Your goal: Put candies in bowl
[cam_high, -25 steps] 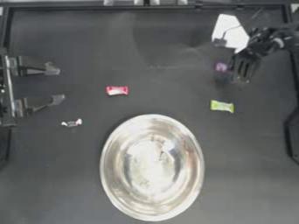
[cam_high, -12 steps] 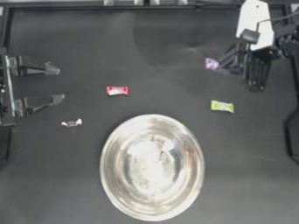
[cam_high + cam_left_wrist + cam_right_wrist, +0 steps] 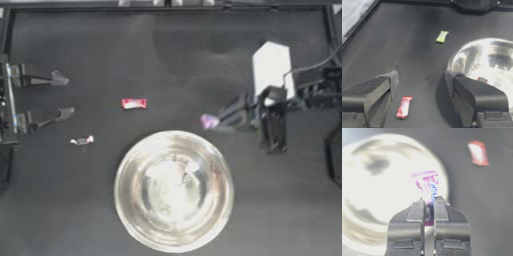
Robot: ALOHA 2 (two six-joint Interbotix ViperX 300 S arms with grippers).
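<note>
Now my right gripper (image 3: pixel 429 200) pinches the purple candy (image 3: pixel 210 121) just beyond the bowl (image 3: pixel 174 190) rim, on the right arm's side. My left gripper (image 3: pixel 420 76) waits spread, well away from the bowl. A small dark and white candy (image 3: pixel 133 103) lies between that gripper and the bowl.
</note>
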